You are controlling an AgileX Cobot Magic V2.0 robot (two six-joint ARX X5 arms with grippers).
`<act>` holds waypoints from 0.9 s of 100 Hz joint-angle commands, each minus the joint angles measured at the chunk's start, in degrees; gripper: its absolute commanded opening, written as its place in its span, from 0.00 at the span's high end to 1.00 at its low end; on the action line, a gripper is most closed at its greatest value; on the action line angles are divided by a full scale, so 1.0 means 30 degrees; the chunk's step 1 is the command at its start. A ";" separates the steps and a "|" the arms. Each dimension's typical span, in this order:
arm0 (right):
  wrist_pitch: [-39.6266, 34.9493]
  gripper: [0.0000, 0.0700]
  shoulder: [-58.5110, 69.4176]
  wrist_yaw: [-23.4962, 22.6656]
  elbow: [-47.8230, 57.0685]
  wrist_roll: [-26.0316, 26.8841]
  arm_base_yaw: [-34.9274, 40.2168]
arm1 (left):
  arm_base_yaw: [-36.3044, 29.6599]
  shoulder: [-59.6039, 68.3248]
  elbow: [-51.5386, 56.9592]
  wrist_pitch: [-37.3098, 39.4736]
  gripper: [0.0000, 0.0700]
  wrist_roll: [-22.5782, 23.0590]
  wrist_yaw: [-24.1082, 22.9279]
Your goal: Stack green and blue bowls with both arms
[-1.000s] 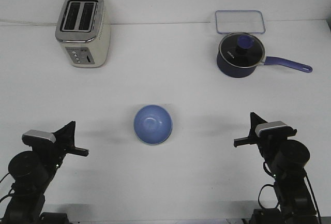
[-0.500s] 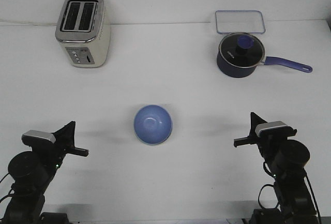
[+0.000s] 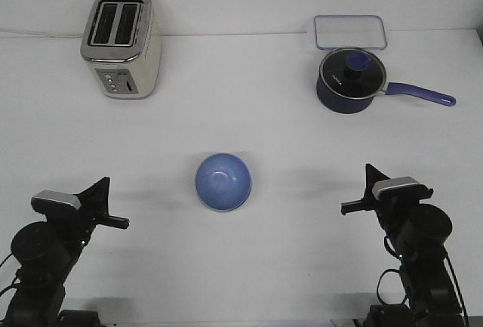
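Observation:
The periwinkle blue bowl (image 3: 223,181) stands upright at the middle of the white table (image 3: 249,131). A thin pale edge shows along its near rim; I cannot tell whether that is the green bowl beneath it. No green bowl shows by itself. My left gripper (image 3: 112,204) is well above the table at the near left, well left of the bowl, with its fingers nearly closed and empty. My right gripper (image 3: 356,189) is at the near right, well right of the bowl, with its fingers nearly closed and empty.
A cream and silver toaster (image 3: 121,44) stands at the back left. A dark navy saucepan (image 3: 349,81) with a lid and a long handle stands at the back right. A clear rectangular lid (image 3: 350,32) lies behind the saucepan.

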 commanded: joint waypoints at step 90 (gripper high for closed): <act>0.0510 1.00 0.0080 0.0000 0.0153 0.0109 0.0029 | 0.0605 -0.9318 -0.9814 0.5661 0.98 -0.0211 -0.1552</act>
